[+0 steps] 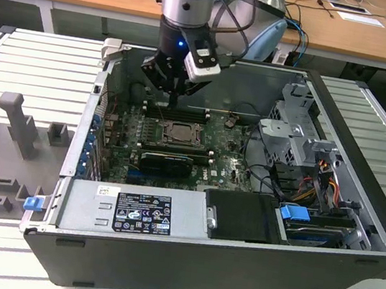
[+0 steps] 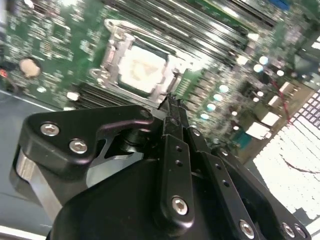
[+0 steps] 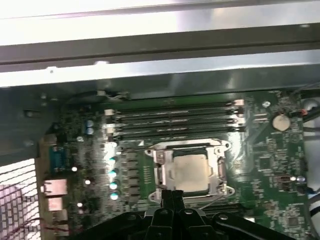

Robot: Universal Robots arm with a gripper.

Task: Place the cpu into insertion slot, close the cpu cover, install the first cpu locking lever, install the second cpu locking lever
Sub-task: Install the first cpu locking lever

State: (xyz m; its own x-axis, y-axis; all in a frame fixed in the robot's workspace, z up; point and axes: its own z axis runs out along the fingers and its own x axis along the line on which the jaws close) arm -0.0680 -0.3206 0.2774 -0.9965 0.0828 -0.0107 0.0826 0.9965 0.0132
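The arm comes straight down from above into the open case (image 1: 357, 213), with its wrist upright. The gripper (image 1: 172, 101) points down at the motherboard (image 1: 230, 163). Its two fingers (image 2: 172, 145) are pressed together along their whole length, and nothing is between them. In the first wrist view the gripper (image 3: 172, 194) shows the same narrow closed tip.

In the exterior view the tip hangs over the memory slots (image 1: 176, 111), just beside the far edge of the slot (image 1: 159, 136). In the second wrist view the gripper (image 2: 170, 102) has its tip very near one edge of the cover (image 2: 116, 55). I cannot tell if it touches the cover or the board.

The cpu (image 3: 190, 172) is already lying flat in the slot, with its pale metal face up. The cover (image 3: 159, 172) lies down around the cpu as a silver frame, and the face of the cpu (image 2: 141, 70) shows through its cut-out centre. I cannot tell how the locking levers stand.

The long memory slots (image 3: 175, 122) run next to the socket. In the exterior view a grey power supply (image 1: 132, 208) sits at the near side of the case.
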